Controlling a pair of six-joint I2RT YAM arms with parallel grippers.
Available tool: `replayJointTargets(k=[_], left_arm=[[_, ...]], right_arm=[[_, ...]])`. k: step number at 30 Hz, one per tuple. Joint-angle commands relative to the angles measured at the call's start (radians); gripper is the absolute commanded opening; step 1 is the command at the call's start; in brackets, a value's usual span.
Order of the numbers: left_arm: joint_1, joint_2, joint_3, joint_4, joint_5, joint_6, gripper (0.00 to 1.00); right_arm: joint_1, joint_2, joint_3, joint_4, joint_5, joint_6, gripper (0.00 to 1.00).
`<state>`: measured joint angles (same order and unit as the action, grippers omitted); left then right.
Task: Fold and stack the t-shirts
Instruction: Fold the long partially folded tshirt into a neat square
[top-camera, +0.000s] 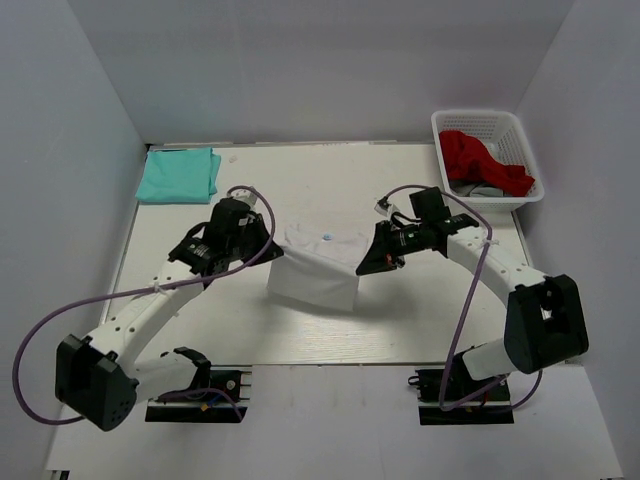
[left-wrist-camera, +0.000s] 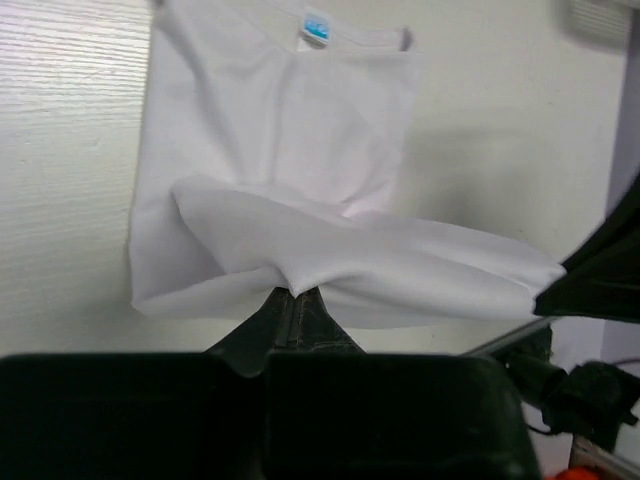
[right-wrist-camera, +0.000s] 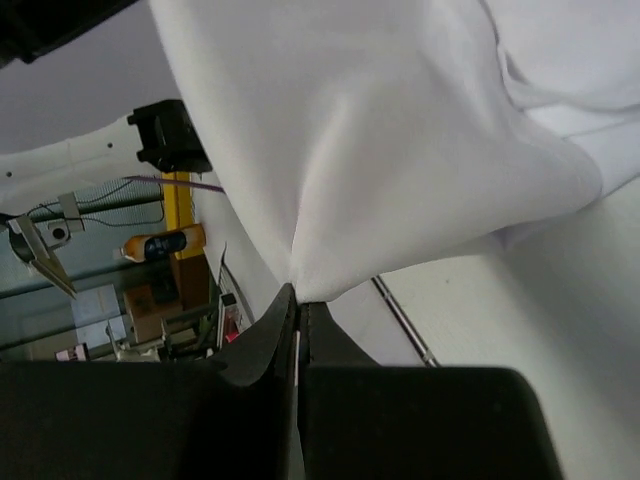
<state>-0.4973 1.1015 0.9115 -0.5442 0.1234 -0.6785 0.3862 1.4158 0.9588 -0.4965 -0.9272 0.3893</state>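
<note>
In the top view, the white t-shirt (top-camera: 318, 275) lies mid-bench, a fold of it held up between the left end effector (top-camera: 273, 243) and the right end effector (top-camera: 364, 266). The folded mint-teal t-shirt (top-camera: 178, 175) sits at the far-left corner, and a basket (top-camera: 440, 128) with red cloth (top-camera: 482, 158) sits at the far-right corner. In the left wrist view, the fingers are pinched together on the white fold. In the right wrist view, the fingers are likewise clamped on a bunched edge of the white shirt.

White arms (top-camera: 150, 300), black joints (top-camera: 545, 320) (purple cables (top-camera: 245, 188)).
</note>
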Motion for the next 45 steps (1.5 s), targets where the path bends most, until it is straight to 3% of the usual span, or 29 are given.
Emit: replayJointTargets(k=[1, 9, 24, 28, 29, 30, 32, 34, 35, 36, 37, 38, 43, 45], left_arm=[[0.011, 0.059, 0.021, 0.068, -0.132, -0.024, 0.00], [0.020, 0.246, 0.147, 0.155, -0.238, -0.004, 0.00], [0.091, 0.699, 0.423, 0.345, -0.177, 0.069, 0.00], [0.109, 0.880, 0.611, 0.310, -0.151, 0.092, 0.00], [0.120, 0.946, 0.650, 0.291, -0.140, 0.092, 0.00], [0.120, 0.975, 0.718, 0.279, -0.140, 0.105, 0.00], [0.120, 1.047, 0.779, 0.279, -0.125, 0.123, 0.06], [0.129, 1.089, 0.881, 0.268, -0.113, 0.155, 0.29], [0.129, 1.101, 0.912, 0.247, -0.129, 0.164, 0.68], [0.129, 1.112, 0.978, 0.227, -0.130, 0.177, 0.93], [0.129, 1.123, 1.007, 0.177, -0.139, 0.186, 1.00], [0.129, 1.123, 1.030, 0.156, -0.148, 0.203, 1.00], [0.105, 1.029, 0.989, 0.136, -0.139, 0.240, 1.00], [0.105, 0.968, 0.896, 0.157, -0.041, 0.231, 1.00]], right_arm=[[-0.033, 0.026, 0.041, 0.127, -0.058, 0.013, 0.00], [-0.116, 0.221, 0.133, 0.150, -0.065, -0.004, 0.00], [-0.227, 0.544, 0.394, 0.294, -0.065, 0.062, 0.00], [-0.259, 0.696, 0.506, 0.274, -0.059, 0.048, 0.00], [-0.262, 0.713, 0.524, 0.270, -0.047, 0.045, 0.05], [-0.273, 0.727, 0.582, 0.266, -0.007, 0.042, 0.15], [-0.274, 0.784, 0.648, 0.242, 0.068, 0.019, 0.28], [-0.279, 0.814, 0.708, 0.240, 0.181, 0.002, 0.47], [-0.277, 0.808, 0.734, 0.237, 0.256, 0.003, 0.59], [-0.276, 0.810, 0.770, 0.207, 0.280, -0.009, 0.82], [-0.276, 0.798, 0.784, 0.178, 0.310, -0.030, 0.89], [-0.271, 0.766, 0.775, 0.182, 0.321, -0.032, 0.90], [-0.230, 0.580, 0.556, 0.283, 0.335, -0.012, 0.90], [-0.189, 0.506, 0.482, 0.323, 0.311, 0.011, 0.90]])
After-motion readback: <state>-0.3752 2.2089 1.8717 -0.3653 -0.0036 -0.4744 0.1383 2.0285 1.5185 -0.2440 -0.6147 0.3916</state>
